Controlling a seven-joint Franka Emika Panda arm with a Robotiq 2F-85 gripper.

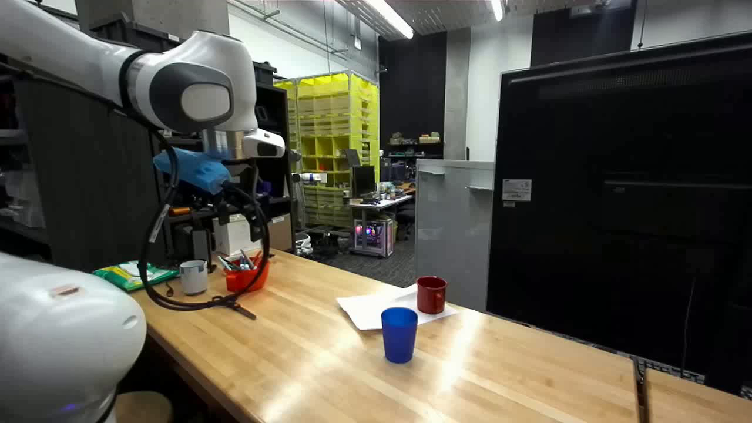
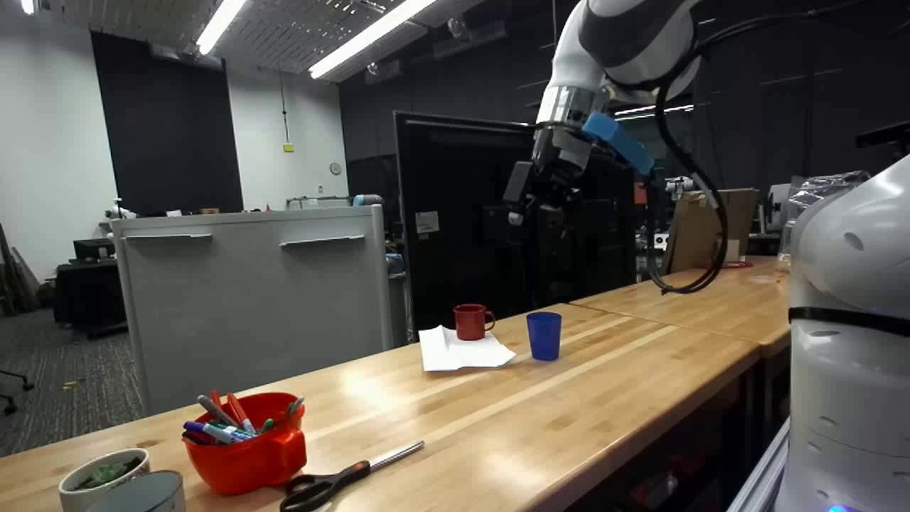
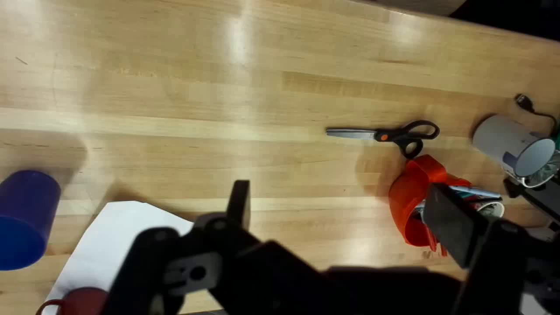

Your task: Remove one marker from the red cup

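- Status: removal not done. No marker is in my grip; I'd call this early approach at best.
- Red cup (image 2: pixel 245 464) is upright on the desk (image 2: pixel 554 409), just beside the scissors (image 3: pixel 385 134) and near the grey mug (image 3: pixel 503 135). Well apart from the blue cup (image 2: pixel 544 338) and the dark red cup (image 2: pixel 469 323), which is on the white paper (image 2: pixel 442 357).
- Several markers (image 2: pixel 219 431) lean in the red cup, ends poking above the rim. Too bunched for me to count.
- Left to do, as I judge it: get over the red cup, line up on one marker, come down, pinch, lift past the rim. The task gives no drop spot, so I'd set it on the desk nearby.
- Gripper (image 3: pixel 343 213): spread wide, fingers well apart in the wrist view. Holding nothing; I can see desk through the gap.
- Touching nothing either: it hangs high above the desk in both exterior views.
- In the wrist view one finger (image 3: pixel 450 224) covers part of the red cup. I read that as line of sight, not contact.
- Risk: with this spread I could catch two markers. I'd narrow first, then go for an end that stands apart.
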